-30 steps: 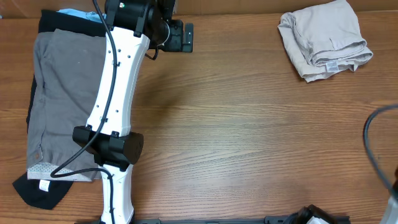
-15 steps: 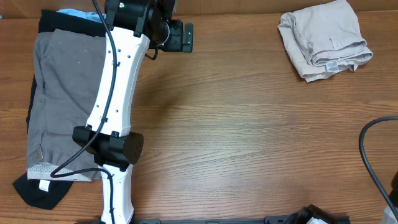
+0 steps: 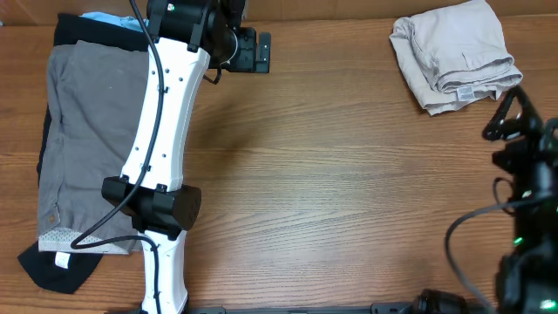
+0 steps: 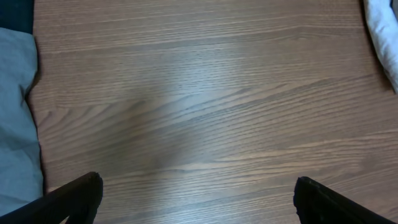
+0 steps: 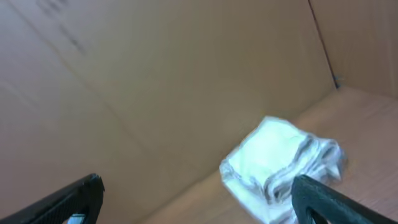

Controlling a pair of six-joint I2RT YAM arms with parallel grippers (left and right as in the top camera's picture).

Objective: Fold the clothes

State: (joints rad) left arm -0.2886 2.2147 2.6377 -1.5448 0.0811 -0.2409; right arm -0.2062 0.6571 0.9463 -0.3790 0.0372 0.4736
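The beige khaki shorts (image 3: 453, 54) lie folded at the far right of the table, white label showing. They also show blurred in the right wrist view (image 5: 280, 165). Grey shorts (image 3: 91, 148) lie flat at the left on a black garment (image 3: 52, 266), with a light-blue garment (image 3: 105, 19) peeking out at the top. My left gripper (image 3: 255, 52) hovers at the far edge over bare wood, open and empty (image 4: 199, 202). My right gripper (image 3: 510, 109) is raised just in front of the folded shorts, open and empty (image 5: 199, 199).
The wooden table (image 3: 349, 174) spans the view. My white left arm (image 3: 166, 131) lies over the right edge of the grey shorts. A brown wall (image 5: 155, 74) stands behind the folded shorts. Grey cloth (image 4: 15, 124) shows at the left of the left wrist view.
My right arm has come into view from the right edge and moved down toward the folded beige shorts. The left arm and the clothes have not moved.
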